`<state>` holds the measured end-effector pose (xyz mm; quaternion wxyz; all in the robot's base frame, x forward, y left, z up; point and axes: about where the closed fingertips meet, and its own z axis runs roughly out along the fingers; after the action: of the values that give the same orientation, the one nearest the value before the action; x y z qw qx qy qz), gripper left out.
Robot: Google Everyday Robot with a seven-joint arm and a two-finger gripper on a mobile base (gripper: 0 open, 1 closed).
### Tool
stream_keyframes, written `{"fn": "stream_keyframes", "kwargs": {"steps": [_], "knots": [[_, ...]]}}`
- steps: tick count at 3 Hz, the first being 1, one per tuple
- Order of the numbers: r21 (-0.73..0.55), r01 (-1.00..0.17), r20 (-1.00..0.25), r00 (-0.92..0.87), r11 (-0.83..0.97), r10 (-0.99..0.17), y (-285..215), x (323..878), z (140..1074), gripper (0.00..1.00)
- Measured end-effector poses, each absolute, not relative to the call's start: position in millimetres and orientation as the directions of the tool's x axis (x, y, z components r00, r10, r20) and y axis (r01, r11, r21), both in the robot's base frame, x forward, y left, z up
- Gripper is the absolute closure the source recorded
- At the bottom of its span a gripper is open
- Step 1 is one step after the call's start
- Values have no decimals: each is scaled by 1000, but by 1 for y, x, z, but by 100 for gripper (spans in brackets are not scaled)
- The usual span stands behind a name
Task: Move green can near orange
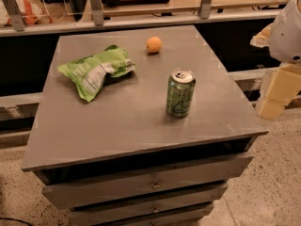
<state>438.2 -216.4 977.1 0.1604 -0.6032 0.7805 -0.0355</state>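
The green can stands upright on the grey cabinet top, right of centre toward the front. It has a silver top and pale swirl markings. The orange lies near the far edge of the top, well behind the can and slightly to its left. My gripper hangs off the right side of the cabinet, beyond its edge and apart from the can, under the white arm housing. It holds nothing that I can see.
A green-and-white chip bag lies on the left part of the top. The cabinet has drawers at the front. A railing with glass panels runs behind it. Speckled floor lies to the right.
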Motion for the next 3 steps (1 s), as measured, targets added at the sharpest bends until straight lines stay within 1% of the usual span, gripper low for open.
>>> {"fn": "stream_keyframes", "kwargs": {"steps": [1,2,3], "knots": [[-249,-930,-208,-221,270,-953,-216,438,977,0],[-213,-914,-304,-274,345,-913,-218,435,972,0],[-161,-872,-469,-344,462,-813,-222,424,955,0]]}}
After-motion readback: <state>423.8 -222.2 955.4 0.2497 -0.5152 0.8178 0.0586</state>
